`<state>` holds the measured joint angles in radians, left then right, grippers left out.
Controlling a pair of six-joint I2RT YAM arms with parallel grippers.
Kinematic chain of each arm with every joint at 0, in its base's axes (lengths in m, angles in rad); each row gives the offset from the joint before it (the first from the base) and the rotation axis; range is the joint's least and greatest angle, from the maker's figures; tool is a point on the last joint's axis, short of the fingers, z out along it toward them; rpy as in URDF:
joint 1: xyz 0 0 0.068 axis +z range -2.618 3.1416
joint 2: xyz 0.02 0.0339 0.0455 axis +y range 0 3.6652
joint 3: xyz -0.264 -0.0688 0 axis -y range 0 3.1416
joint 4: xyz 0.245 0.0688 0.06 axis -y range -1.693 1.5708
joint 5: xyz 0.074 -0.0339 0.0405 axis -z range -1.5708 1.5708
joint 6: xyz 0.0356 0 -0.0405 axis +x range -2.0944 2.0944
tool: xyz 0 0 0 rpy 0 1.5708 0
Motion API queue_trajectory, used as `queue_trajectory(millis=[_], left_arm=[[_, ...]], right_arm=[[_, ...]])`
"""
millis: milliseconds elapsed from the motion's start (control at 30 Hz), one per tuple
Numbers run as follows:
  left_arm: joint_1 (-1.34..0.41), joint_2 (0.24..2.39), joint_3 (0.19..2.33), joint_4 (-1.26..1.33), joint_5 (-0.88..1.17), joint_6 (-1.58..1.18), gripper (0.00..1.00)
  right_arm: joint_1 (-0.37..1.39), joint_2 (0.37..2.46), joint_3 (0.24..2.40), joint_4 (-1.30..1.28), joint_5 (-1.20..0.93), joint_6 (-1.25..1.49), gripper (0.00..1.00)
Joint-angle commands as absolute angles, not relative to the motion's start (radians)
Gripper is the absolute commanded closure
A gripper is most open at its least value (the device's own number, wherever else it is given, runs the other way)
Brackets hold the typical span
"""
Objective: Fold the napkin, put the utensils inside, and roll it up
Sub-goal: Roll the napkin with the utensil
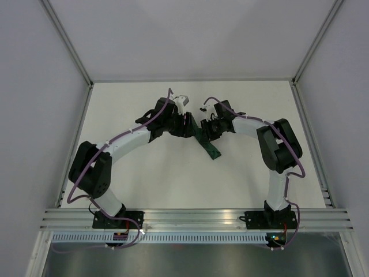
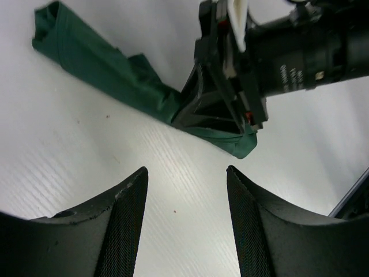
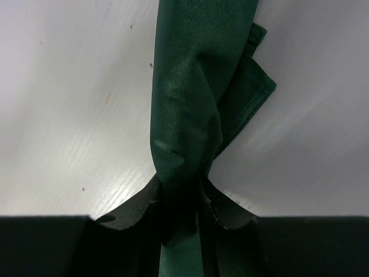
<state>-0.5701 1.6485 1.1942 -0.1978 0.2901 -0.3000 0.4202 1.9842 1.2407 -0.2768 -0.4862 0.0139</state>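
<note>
Shows a dark green soft cloth napkin (image 1: 210, 147) rolled into a narrow bundle, lying slantwise at the centre of the top view on the white table (image 1: 150, 173); pinches it near its middle at lower centre of the right wrist view, the right gripper (image 3: 181, 196) drawn narrow on the fabric; keeps to the bottom centre of the left wrist view the left gripper (image 2: 187, 173), spread wide, gripping nothing, near the roll.
</note>
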Motion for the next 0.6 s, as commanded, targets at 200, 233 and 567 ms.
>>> queue_trajectory(millis=[200,233,567], left_arm=[[-0.568,1.742,1.15,-0.041,0.23,-0.446,0.38],[-0.568,1.762,1.16,-0.035,0.227,-0.451,0.38],[-0.568,1.916,1.246,-0.008,0.126,-0.503,0.39]], right_arm=[[0.426,2.128,1.27,-0.278,-0.477,0.274,0.68],[0.425,2.129,1.27,-0.273,-0.477,0.284,0.67],[0.425,2.161,1.272,-0.216,-0.515,0.382,0.67]])
